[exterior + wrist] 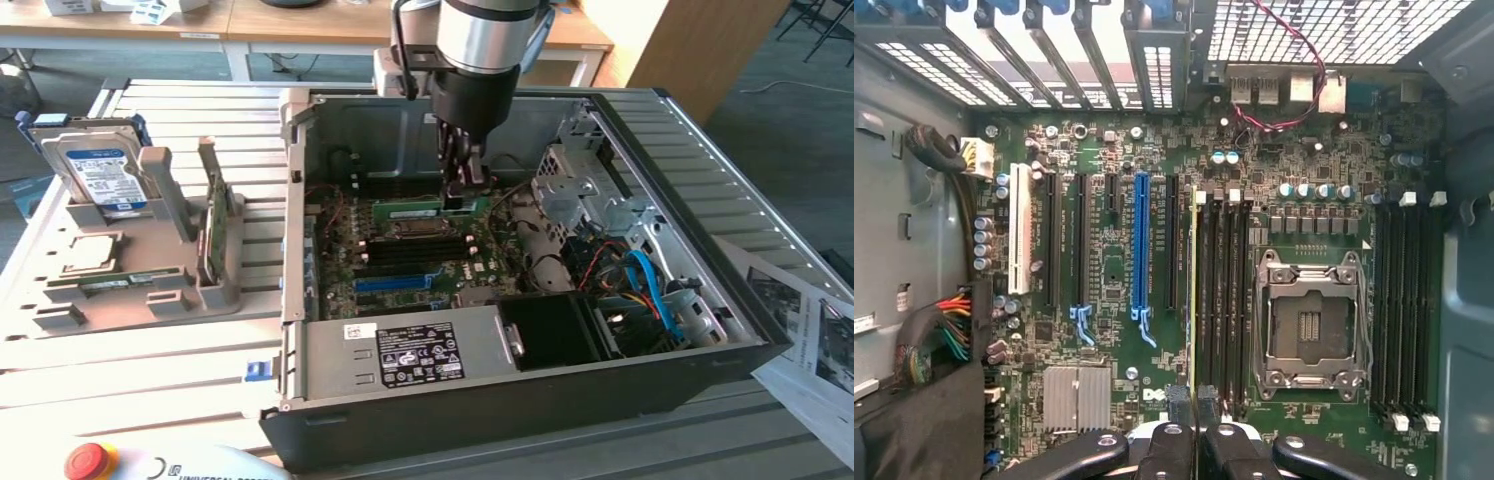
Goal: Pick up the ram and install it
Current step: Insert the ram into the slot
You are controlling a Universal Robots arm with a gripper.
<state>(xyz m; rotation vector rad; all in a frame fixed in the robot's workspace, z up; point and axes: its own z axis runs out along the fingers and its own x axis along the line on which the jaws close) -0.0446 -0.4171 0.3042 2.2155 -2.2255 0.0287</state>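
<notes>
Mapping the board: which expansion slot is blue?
The long blue slot, second in the row from the memory slots. Black slots flank it; the end slot by the cable bundle is white.

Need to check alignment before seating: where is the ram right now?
The ram is inside the open computer case, near the middle of the exterior view. The gripper is clamped on it above the motherboard, beside the CPU socket.

Dull metal case (296,230), matt black pincer (461,197), green ram (404,209) (slight sheen)
</notes>
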